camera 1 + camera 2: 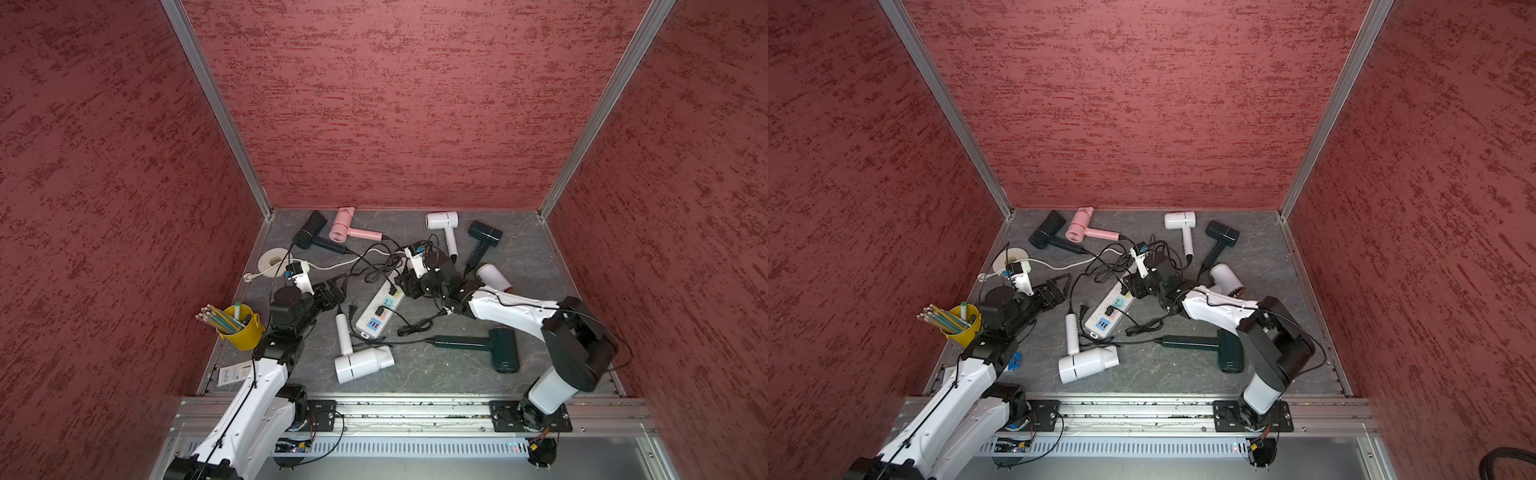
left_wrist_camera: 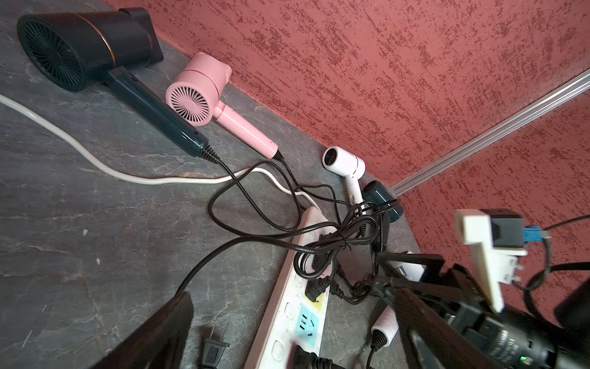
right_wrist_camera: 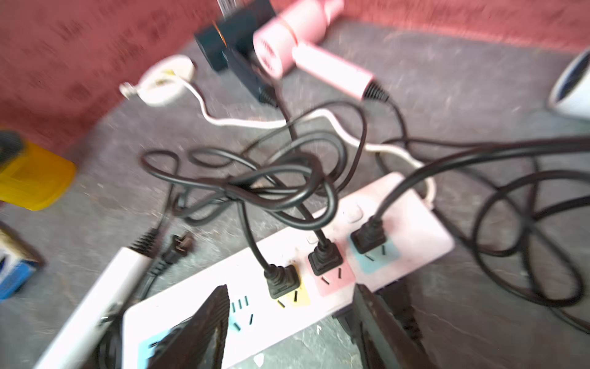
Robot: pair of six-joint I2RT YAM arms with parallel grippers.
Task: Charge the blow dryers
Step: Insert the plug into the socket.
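Note:
Several blow dryers lie on the grey floor: black (image 1: pixel 309 235), pink (image 1: pixel 345 228), white (image 1: pixel 442 220), navy (image 1: pixel 484 237), a second white (image 1: pixel 494 276), dark green (image 1: pixel 498 347) and a large white one (image 1: pixel 361 363). Black cords tangle over the white power strip (image 1: pixel 380 309). Three black plugs sit in its yellow (image 3: pixel 282 281), pink (image 3: pixel 325 258) and blue (image 3: pixel 368 238) sockets. My right gripper (image 3: pixel 292 287) hovers open just above the strip, holding nothing. My left gripper (image 2: pixel 292 297) is wide open left of the strip, near a loose plug (image 2: pixel 212 346).
A yellow cup of pencils (image 1: pixel 241 328) stands at the left edge beside my left arm. A white tape roll (image 1: pixel 272 262) and the strip's white cable (image 1: pixel 332 266) lie at the back left. Red walls close in three sides.

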